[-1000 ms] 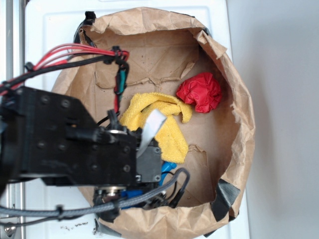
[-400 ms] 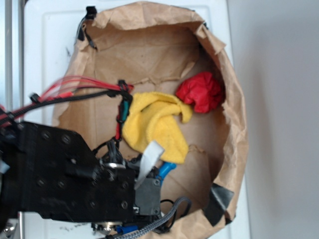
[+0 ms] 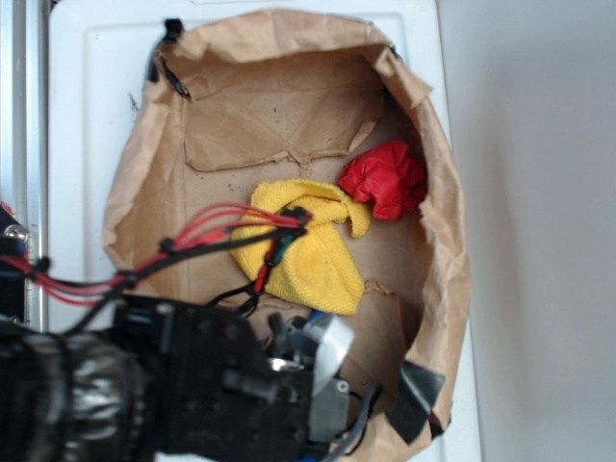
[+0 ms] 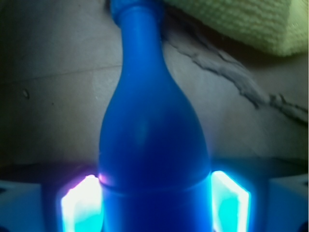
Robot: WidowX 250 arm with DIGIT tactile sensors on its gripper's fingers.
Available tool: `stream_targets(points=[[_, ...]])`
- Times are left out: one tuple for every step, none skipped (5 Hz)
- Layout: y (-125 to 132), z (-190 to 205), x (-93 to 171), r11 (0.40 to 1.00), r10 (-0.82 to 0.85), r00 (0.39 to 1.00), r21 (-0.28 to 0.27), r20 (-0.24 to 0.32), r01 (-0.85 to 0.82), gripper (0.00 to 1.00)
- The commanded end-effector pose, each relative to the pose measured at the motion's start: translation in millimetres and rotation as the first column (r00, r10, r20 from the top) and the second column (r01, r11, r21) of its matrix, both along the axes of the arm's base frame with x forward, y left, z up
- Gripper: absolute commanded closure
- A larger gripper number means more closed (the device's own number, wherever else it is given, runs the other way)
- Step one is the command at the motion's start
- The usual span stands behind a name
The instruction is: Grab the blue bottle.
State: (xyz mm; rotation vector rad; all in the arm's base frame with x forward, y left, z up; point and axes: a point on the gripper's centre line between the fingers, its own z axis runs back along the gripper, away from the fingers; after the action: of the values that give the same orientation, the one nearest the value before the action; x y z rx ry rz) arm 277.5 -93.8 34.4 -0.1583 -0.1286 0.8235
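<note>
Bottle btwn fingers, touching.

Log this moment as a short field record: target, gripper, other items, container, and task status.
target: blue bottle, lying on brown paper, neck pointing away from the wrist camera toward the yellow cloth
gripper: gripper straddling the bottle's wide body, one finger on each side; contact cannot be told
other items: crumpled red cloth beside the yellow cloth
container: brown paper bag, rim rolled open
exterior view: arm hides the bottle
task status: bottle between the fingers, not visibly lifted
</note>
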Motion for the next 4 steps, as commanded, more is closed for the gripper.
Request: stream_targets(points=[[50,70,35,0.991,0.085,0.995,-0.108,0.053,-0.079,1.00],[86,113,55,0.977,0.185,0.976,-0.133,0.119,-0.169,1.00],[109,141,48,0.975,0.216,0.952,-0.095,0.215,-0.200,1.00],[125,170,31,0.983,0.181,0.954,-0.012,0.241,-0.184,1.00]])
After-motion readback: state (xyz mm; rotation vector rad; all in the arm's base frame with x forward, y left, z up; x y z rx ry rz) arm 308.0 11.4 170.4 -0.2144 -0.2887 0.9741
